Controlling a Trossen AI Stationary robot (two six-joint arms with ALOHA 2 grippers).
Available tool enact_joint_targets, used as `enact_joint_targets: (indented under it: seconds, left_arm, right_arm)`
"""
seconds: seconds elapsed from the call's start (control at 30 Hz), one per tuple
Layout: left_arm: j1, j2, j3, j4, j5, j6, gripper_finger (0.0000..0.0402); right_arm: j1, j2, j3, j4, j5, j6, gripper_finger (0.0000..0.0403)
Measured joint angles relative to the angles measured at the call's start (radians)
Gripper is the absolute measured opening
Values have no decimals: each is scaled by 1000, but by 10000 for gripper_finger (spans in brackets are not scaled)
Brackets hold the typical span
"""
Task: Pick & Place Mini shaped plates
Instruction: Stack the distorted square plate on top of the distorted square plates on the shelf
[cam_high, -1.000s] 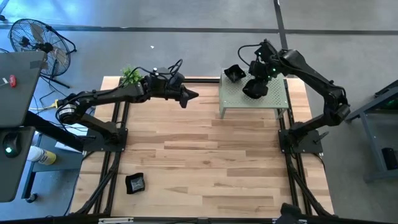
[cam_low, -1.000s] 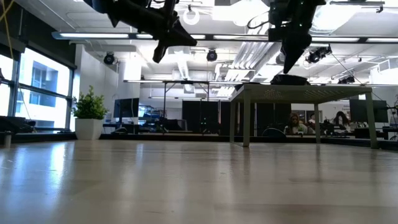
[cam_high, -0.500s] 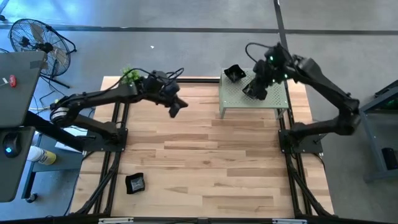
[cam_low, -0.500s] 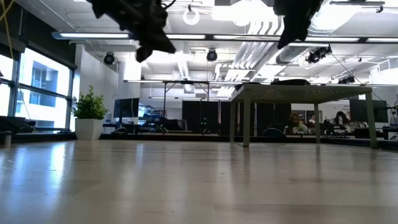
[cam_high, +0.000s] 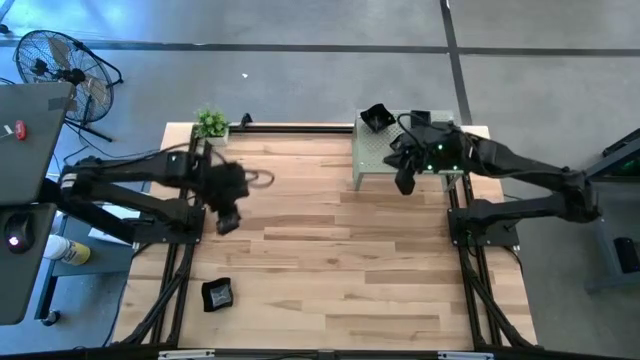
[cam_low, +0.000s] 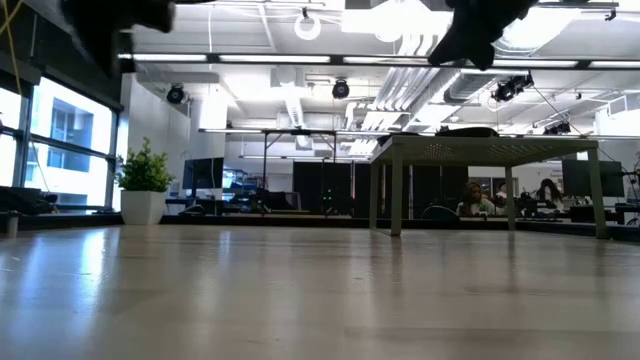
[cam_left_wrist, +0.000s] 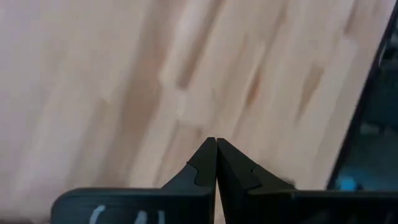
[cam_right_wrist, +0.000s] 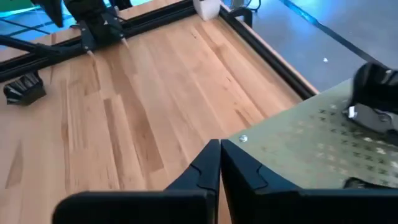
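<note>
My left gripper (cam_high: 228, 222), jaws shut and empty, is nearer the small glossy black plate (cam_high: 217, 294) lying nearward; right gripper (cam_high: 405, 184) is likewise shut and empty.

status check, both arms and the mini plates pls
Left tool shut, empty, above bare wood. Right tool shut, empty, at the green perforated stand's edge. Black mini plates on stand, one by the table's near-left corner. Nothing in the way.

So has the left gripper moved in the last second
Yes. In the high view the left gripper, shut and empty, has swung away from the potted plant at the table's far edge, toward the black dish near the front.
</note>
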Motion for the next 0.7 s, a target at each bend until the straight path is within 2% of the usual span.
enact_joint_targets:
  seconds: [0.2,0.33,0.5,0.7]
  left_arm:
    - [-226,-41,-119,6,4,-198,0]
    - [-385,-103,-229,133,-47,-334,0]
    - [-573,-134,-352,210,-47,-493,4]
    - [-752,-96,-440,325,-34,-647,51]
  right_arm:
    - [37,2,-32,38,5,29,2]
    - [57,1,-33,66,19,29,4]
    - [64,1,-33,82,23,29,2]
    - [64,1,-32,83,24,29,2]
